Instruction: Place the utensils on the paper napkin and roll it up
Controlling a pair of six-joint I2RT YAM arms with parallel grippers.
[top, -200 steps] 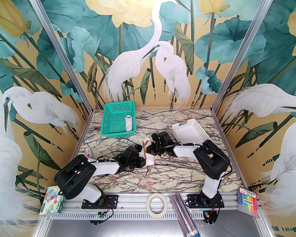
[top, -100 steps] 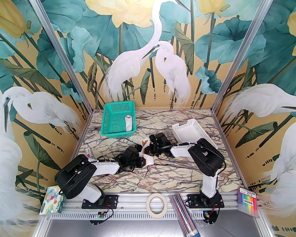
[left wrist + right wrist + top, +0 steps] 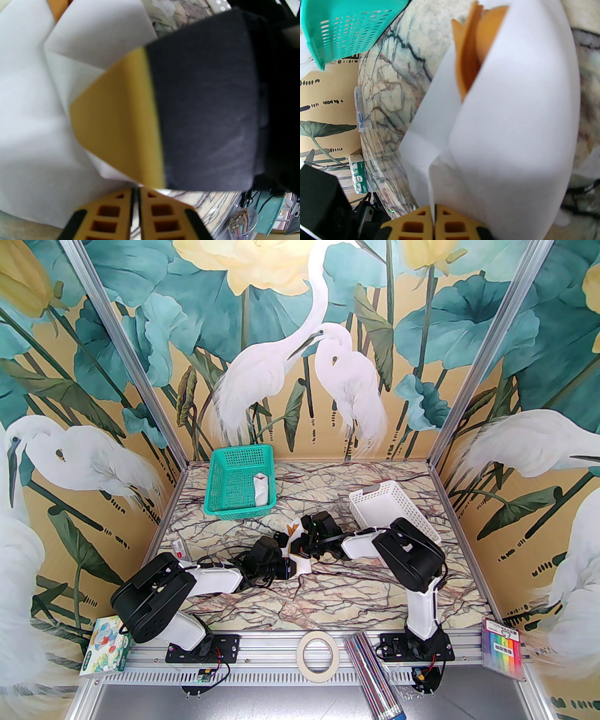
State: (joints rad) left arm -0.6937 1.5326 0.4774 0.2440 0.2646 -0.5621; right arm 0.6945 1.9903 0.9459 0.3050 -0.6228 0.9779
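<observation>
The white paper napkin (image 3: pixel 302 565) lies mid-table, folded over the orange-brown utensils (image 3: pixel 294 525), whose tips poke out at its far end. My left gripper (image 3: pixel 286 567) sits at the napkin's near left side. My right gripper (image 3: pixel 300 547) presses in from the right. In the left wrist view the yellow fingers of my left gripper (image 3: pixel 135 191) stand almost together at the edge of the napkin (image 3: pixel 28 105). The right gripper's yellow pad (image 3: pixel 117 112) lies across the sheet there. In the right wrist view my right gripper (image 3: pixel 434 208) pinches a fold of the napkin (image 3: pixel 511 117), which wraps the utensils (image 3: pixel 468 58).
A green basket (image 3: pixel 239 483) at the back left holds another white rolled bundle (image 3: pixel 261 491). A white basket (image 3: pixel 389 509) stands at the right, just behind my right arm. A small box (image 3: pixel 180 548) lies at the left edge. A tape roll (image 3: pixel 318 655) sits on the front rail.
My right arm has swung left, carrying the napkin's right side over the utensils, so less of them shows. The left arm has stayed put.
</observation>
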